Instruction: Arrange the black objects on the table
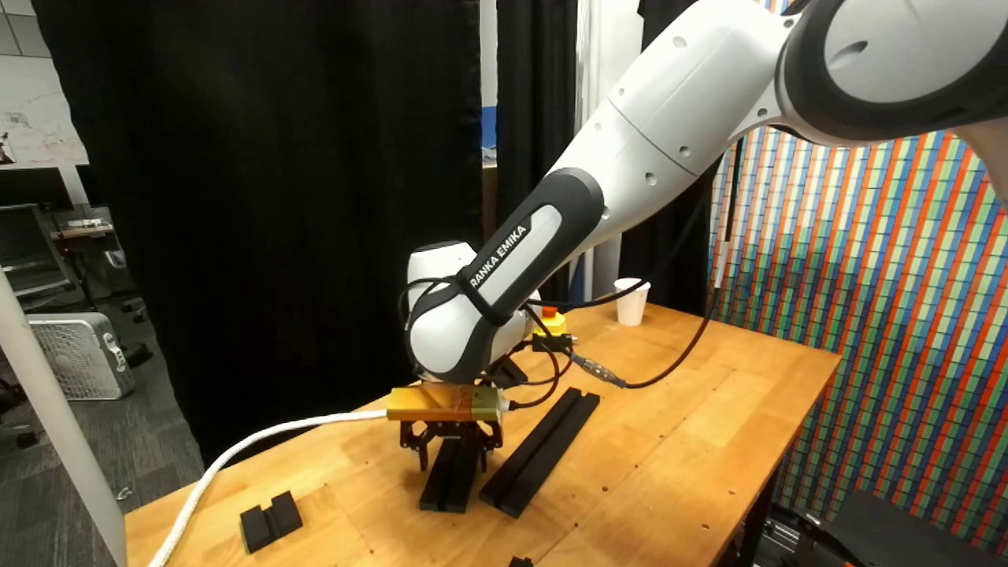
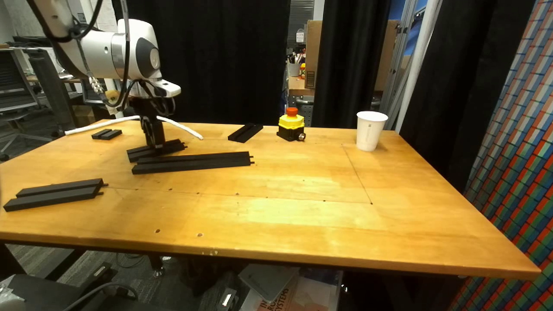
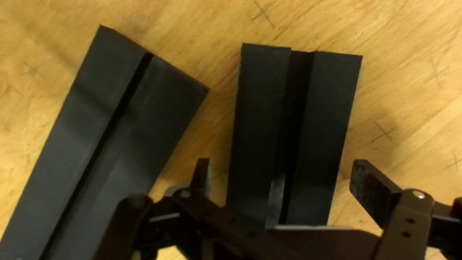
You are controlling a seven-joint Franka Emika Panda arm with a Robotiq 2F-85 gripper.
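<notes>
The Robotiq gripper (image 3: pixel 281 177), fingers (image 3: pixel 371 187) spread, straddles the shorter grooved black bar (image 3: pixel 260 122) with gaps on both sides; at that bar's nine o'clock in the wrist view lies the longer grooved black bar (image 3: pixel 124 141), both on the wooden table (image 3: pixel 404 83).

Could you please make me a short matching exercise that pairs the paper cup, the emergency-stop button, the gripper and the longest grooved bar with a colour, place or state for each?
Things:
1. paper cup
2. emergency-stop button
3. gripper
4. longest grooved bar

Descriptions:
A. open, its fingers on either side of a shorter grooved bar
B. white, standing upright
C. black, lying beside the shorter grooved bar
D. red on top, yellow below that

Right pairs: 1-B, 2-D, 3-A, 4-C
</notes>
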